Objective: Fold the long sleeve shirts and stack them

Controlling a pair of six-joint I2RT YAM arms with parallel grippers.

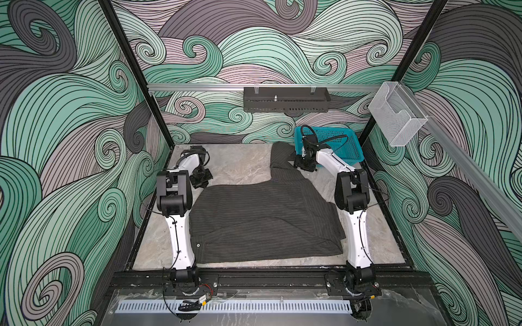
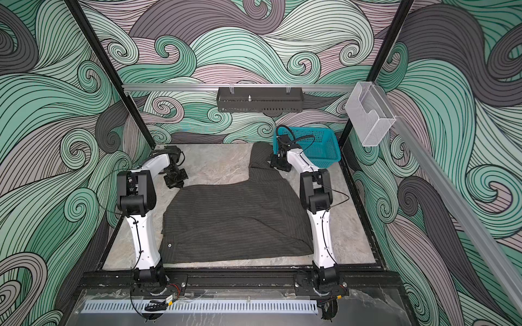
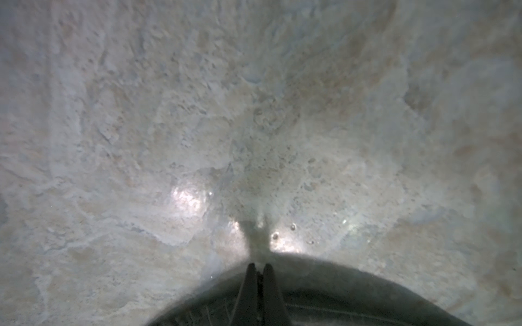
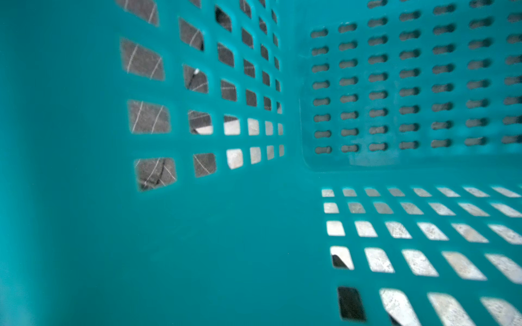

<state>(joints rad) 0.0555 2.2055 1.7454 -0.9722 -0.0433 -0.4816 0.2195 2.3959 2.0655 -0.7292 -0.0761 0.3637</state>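
The long sleeve shirt [image 1: 262, 214] [image 2: 234, 220], dark with thin pale pinstripes, lies spread across the middle of the table in both top views. One sleeve [image 1: 279, 158] runs back toward the teal basket [image 1: 344, 144] [image 2: 322, 146]. My left gripper [image 1: 202, 183] [image 2: 176, 182] [image 3: 260, 266] sits low at the shirt's far left corner, its fingers pressed together near the cloth edge [image 3: 367, 304]. My right gripper [image 1: 303, 166] [image 2: 279, 165] hangs at the basket's near left corner above the sleeve. Its wrist view shows only the basket's inside [image 4: 226, 225], with the shirt [image 4: 144, 59] seen through the holes and no fingers visible.
The marble table [image 1: 234, 163] shows bare between the left arm and the sleeve. A black metal tray [image 1: 286, 100] hangs on the back rail. A silver wire holder [image 1: 397, 118] is mounted at the right post. Both arm bases stand on the black front rail.
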